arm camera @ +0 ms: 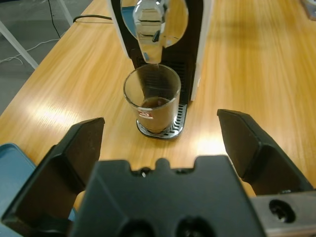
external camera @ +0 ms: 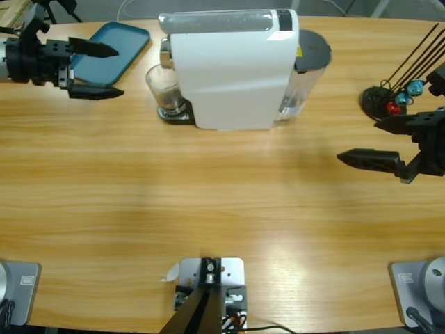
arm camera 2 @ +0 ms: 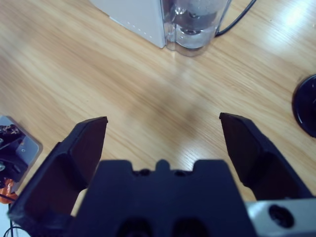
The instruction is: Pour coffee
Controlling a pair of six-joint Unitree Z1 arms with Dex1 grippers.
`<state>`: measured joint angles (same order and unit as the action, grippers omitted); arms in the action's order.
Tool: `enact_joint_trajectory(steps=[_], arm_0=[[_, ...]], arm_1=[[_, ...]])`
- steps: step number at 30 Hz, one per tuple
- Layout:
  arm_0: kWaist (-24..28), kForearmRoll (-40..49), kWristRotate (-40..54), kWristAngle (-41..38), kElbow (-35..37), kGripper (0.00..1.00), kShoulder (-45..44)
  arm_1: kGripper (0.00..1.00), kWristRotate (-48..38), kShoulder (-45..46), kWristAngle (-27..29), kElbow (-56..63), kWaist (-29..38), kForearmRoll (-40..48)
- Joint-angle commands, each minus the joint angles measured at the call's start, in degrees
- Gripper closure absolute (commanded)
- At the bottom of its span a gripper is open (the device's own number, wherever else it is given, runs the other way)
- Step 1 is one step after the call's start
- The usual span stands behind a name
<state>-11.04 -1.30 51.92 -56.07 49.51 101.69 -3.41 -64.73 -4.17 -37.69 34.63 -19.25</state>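
You have 1 white coffee machine (external camera: 229,69) standing at the far side of the counter (external camera: 208,188); 1 clear glass (external camera: 165,89) sits on its drip tray (arm camera: 160,129) under the spout (arm camera: 150,34); 1 teal tray (external camera: 115,42) lies flat at the counter's far left; 1 black stand (external camera: 382,101) with thin rods and small blue and red pieces sits at the far right; the machine's 1 clear water tank (arm camera 2: 195,22) is at its rear end, with a black cable running off beside it.

The coffee (arm camera: 157,104) is a shallow dark brown pool in the bottom of the glass, and no stream runs from the spout into the glass in your left wrist view.

Your left end effector (external camera: 97,69) hovers over the near edge of the teal tray, jaws spread wide and holding nothing; the glass with the coffee stands straight ahead of it, centred between the 2 jaws in the left wrist view but apart from them, with bare counter between.

Your right end effector (external camera: 379,142) hangs over bare counter at the right side, near the black stand, jaws also spread and empty; it points toward the machine's tank end, well apart from the glass, which lies on the machine's other side.
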Motion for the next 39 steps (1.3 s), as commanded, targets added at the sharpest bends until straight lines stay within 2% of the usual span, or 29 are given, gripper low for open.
enact_joint_trajectory(steps=[1,11,22,37,39], arm_0=[[-3.9,0.5,0.7,1.2,3.3,0.000,7.1],[-9.1,0.6,-0.9,8.4,6.7,0.000,9.2],[-13.3,0.6,-1.1,11.8,10.3,0.000,12.4],[-14.2,0.8,-2.5,14.5,11.2,0.001,13.3],[-14.2,0.9,-2.5,14.6,11.3,0.036,13.4]], arm_1=[[0.000,-0.2,-0.8,-0.7,-0.1,-1.7,0.4],[0.000,-0.2,-1.0,-0.6,0.0,-2.0,0.8],[0.000,-0.2,-1.3,-0.4,0.3,-2.5,1.2],[0.000,-0.2,-1.2,-0.3,0.3,-2.8,1.3],[0.000,-0.2,-1.2,-0.3,0.3,-2.8,1.3]])
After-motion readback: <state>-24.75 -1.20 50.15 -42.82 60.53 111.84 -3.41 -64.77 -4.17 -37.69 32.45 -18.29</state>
